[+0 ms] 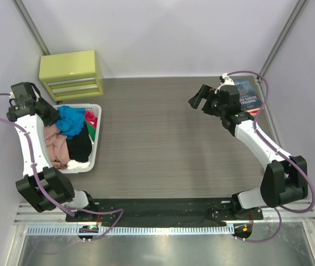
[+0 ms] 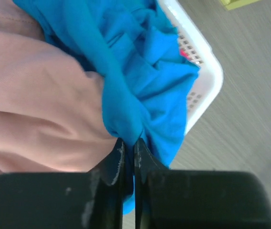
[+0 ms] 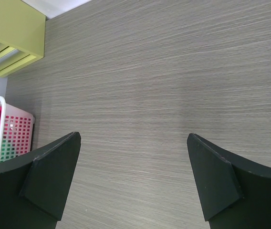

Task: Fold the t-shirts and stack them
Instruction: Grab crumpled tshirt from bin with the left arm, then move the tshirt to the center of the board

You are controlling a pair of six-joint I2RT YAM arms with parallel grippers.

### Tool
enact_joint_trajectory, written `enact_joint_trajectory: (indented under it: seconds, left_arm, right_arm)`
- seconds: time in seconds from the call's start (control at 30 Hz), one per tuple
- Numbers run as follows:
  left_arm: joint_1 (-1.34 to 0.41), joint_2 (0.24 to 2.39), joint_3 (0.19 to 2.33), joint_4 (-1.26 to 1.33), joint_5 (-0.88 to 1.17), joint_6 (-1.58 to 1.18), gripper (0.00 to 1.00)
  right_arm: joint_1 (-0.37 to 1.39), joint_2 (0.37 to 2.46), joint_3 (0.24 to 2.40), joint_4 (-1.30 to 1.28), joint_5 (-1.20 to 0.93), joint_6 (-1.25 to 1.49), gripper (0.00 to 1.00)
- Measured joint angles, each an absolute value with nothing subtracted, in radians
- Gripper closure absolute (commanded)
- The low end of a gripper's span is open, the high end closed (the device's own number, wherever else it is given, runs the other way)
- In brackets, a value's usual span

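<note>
Your left gripper is pinched shut on the soft bright blue cloth t-shirt lying in the white plastic basket right by it, while your right gripper hangs wide open, far across the grey table.

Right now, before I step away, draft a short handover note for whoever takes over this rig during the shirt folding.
Left gripper: shut on a fold of the turquoise t-shirt, inside the white basket.
Right gripper: open, empty, above the bare table.
Pink t-shirt and black t-shirt: bunched in the basket with others.
Done: nothing folded or stacked.
Left: lift the turquoise one out, fold it on the table, then do the rest.
</note>
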State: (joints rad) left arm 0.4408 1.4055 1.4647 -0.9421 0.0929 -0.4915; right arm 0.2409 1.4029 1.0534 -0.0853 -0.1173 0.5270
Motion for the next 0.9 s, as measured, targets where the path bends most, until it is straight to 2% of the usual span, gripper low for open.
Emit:
enact_joint_trajectory:
  seconds: [0.53,0.77,0.9]
  left_arm:
    - [0.441,1.397,1.797,-0.993,0.143,-0.49,1.0]
    - [0.441,1.469,2.149,-0.981,0.209,-0.542,1.0]
    - [0.441,1.481,2.261,-0.926,0.26,-0.592,1.0]
  right_arm:
    - [0.241,1.443,1.079,-0.093,-0.132,0.528,0.0]
    - [0.241,1.443,1.092,-0.088,-0.146,0.537,0.0]
    - [0.241,1.443,1.099,-0.084,-0.149,0.537,0.0]
